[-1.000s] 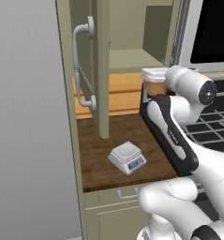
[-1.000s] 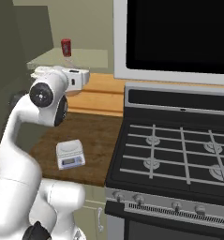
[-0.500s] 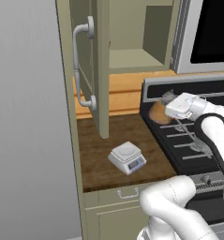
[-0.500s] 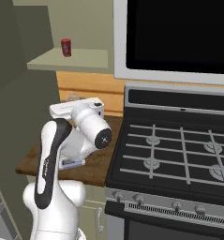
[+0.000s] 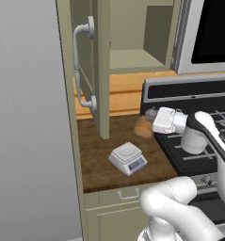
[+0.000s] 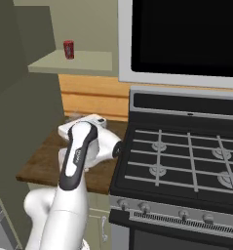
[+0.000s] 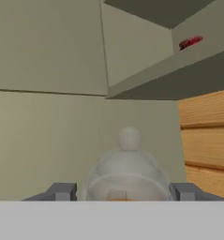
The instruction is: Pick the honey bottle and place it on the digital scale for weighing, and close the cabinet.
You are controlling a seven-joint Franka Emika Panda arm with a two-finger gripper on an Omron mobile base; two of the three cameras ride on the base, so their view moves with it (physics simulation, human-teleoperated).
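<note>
One thing matters here: your digital scale (image 5: 128, 158) sits on the desk (image 5: 97, 164) down and left of the end effector (image 5: 149, 120), which grips the honey bottle (image 5: 143, 127) with its long axis roughly upright, cone pointing up. Over in the hand view you get the bottle's pale top (image 7: 129, 168) between both fingers (image 7: 62, 191), which the left base view blurs.

Red can (image 6: 68, 49) upright on beige shelf (image 6: 84, 63). Black stove (image 6: 186, 166) just right of brown wood countertop (image 5: 100, 155); drawer (image 5: 121, 195) below counter edge.
</note>
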